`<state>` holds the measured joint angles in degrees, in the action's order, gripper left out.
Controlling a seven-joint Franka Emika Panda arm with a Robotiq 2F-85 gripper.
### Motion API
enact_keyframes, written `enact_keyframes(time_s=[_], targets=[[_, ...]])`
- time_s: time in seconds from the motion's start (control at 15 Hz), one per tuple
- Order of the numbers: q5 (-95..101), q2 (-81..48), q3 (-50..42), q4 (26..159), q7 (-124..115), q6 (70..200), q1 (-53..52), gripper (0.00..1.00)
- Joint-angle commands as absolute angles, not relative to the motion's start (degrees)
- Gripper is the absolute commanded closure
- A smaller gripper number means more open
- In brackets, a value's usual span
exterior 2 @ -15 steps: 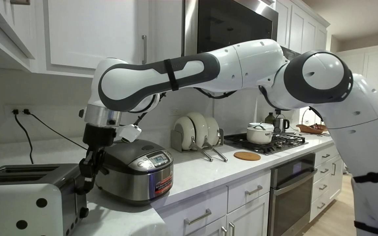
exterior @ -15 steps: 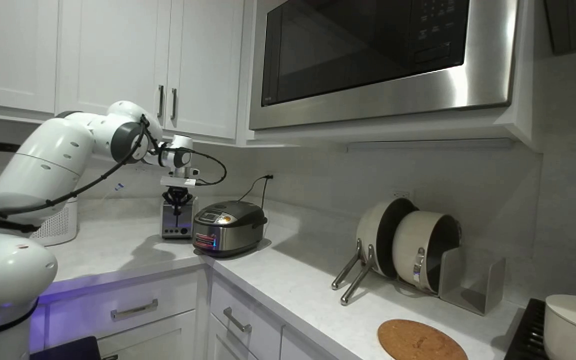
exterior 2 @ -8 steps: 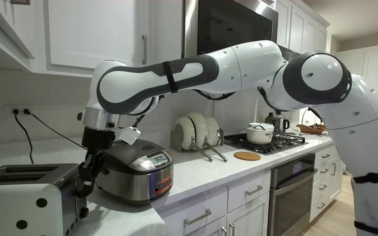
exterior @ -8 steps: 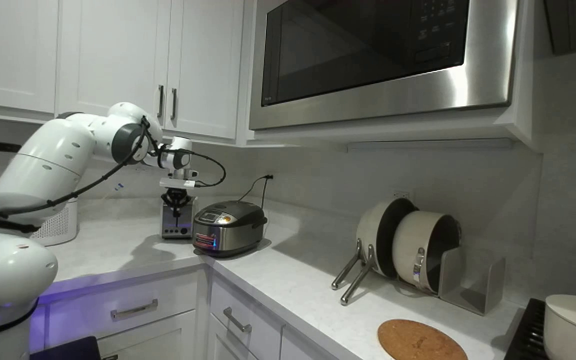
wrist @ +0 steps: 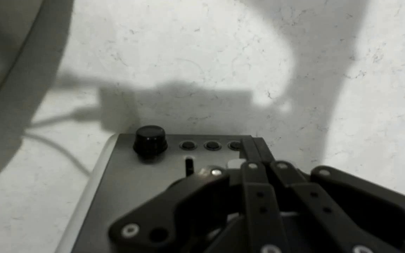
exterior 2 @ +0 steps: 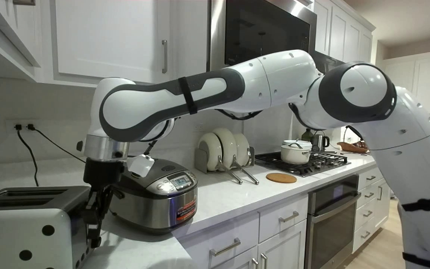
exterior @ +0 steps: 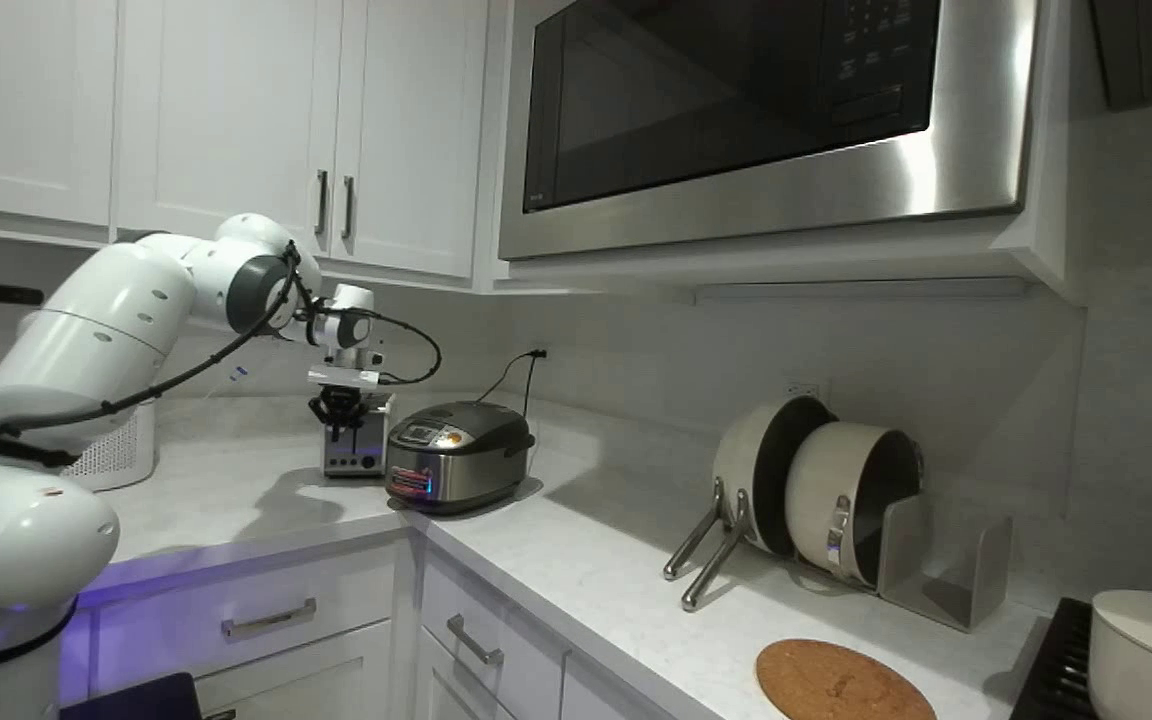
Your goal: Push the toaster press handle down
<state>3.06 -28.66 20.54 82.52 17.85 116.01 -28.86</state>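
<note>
Three round buttons [wrist: 212, 145] are running in a row across the grey front of the toaster [wrist: 128, 182] in the wrist view, with a black knob [wrist: 149, 140] sticking out beside them. The hand [wrist: 254, 140] is holding its two fingers [wrist: 250, 151] together, side by side, their tips lying next to the last button. In both exterior views the hand is pointing down before the toaster's front; whether the tips are touching it cannot be told. The hand is covering much of that face, so the position of the press handle cannot be told either.

The toaster is standing upright on the desk [exterior 2: 136, 254], at the lower left in an exterior view, its white, black-dotted side facing the camera and two long slots showing on top. Just beside it a round steel cooker [exterior 2: 155, 201] is sitting. The white arm [exterior 2: 207, 89] is arching above the desk.

Farther along, pale pans [exterior 2: 226, 147] are standing on edge in a rack [exterior 2: 201, 162], a round brown mat [exterior 2: 281, 178] is lying flat near their handles, and a lidded pot [exterior 2: 295, 154] is resting on the black stove [exterior 2: 299, 170].
</note>
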Motion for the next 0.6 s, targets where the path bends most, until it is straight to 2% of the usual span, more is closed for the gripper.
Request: enact_keyframes(time_s=[0.0,0.53], targets=[[3.67,-30.13,20.81,81.42,17.57,114.55,-29.2,1.0],[4.04,-29.37,20.66,80.28,16.64,112.59,-29.6,1.0]])
